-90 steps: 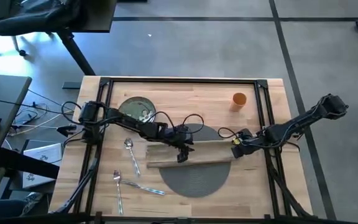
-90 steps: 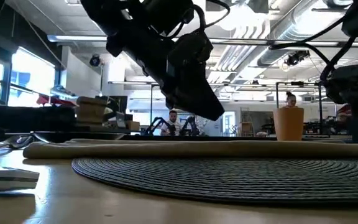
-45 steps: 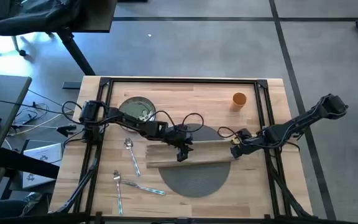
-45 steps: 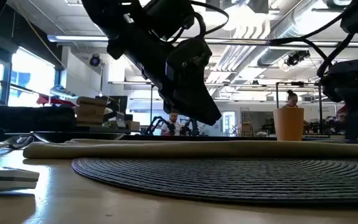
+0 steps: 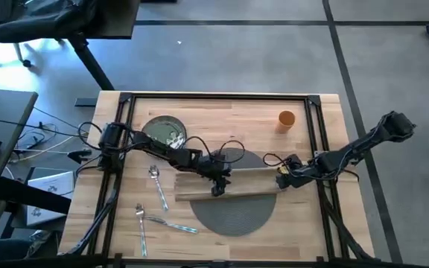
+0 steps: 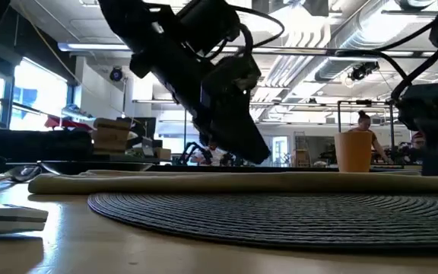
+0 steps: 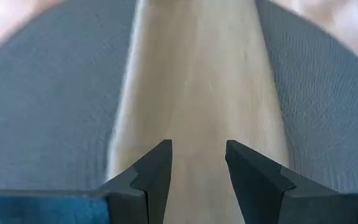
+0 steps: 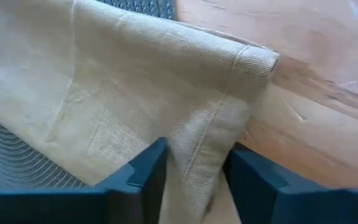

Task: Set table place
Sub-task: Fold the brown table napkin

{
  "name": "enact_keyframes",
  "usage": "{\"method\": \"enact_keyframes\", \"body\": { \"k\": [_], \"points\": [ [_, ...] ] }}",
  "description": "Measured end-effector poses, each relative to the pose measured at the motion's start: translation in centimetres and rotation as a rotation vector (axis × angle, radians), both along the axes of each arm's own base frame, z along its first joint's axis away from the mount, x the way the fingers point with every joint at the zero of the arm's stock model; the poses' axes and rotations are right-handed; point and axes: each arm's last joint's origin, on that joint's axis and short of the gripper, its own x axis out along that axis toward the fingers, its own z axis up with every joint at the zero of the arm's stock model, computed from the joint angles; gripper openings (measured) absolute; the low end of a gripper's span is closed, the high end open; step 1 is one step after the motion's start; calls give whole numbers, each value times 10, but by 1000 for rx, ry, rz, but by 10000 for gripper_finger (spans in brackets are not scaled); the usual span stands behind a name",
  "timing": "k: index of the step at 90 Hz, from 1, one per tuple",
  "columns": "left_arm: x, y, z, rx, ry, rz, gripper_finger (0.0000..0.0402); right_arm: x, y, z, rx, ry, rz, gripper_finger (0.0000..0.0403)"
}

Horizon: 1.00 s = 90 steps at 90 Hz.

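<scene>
Table [image 5: 222,108]: napkin [image 5: 226,184] across mat [image 5: 233,217], no legible txt.

I see the wooden table [image 5: 222,112] carrying a grey mat [image 5: 233,216], green plate [image 5: 164,131], orange cup [image 5: 286,119], spoon [image 5: 157,186], fork [image 5: 141,227] and knife [image 5: 171,223].

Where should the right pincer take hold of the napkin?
At the napkin's hemmed end corner lying off the mat on bare table, coming from above. There the cloth is folded thick, and the right pincer already straddles that edge.
</scene>
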Motion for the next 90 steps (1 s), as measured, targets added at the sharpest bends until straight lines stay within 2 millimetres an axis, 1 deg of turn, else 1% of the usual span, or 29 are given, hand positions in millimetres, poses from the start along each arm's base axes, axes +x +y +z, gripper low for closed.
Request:
{"method": "enact_keyframes", "body": {
  "k": [12, 26, 30, 49, 59, 76, 90],
  "points": [
    [1, -8, -15, 13, 21, -9, 135, 0, -1, 0, -40, -17, -19, 68],
    [2, -6, -19, 26, 25, 72, 135, 2, -1, 1, -67, -40, 11, 15],
    [2, -5, -19, 26, 25, 82, 135, 3, -1, 2, -68, -53, 19, 7],
    [2, -5, -19, 30, 20, 88, 135, 12, 4, 8, -34, -164, 43, 1],
    [3, -5, -19, 29, 15, 88, 135, 20, 7, 16, -14, -254, 62, 1],
    [3, -5, -18, 18, 5, 93, 135, 38, 9, 47, -61, -354, 102, 0],
    [5, -5, -17, 4, -18, 104, 135, 51, 3, 67, -141, -414, 101, 0]
  ]
}}
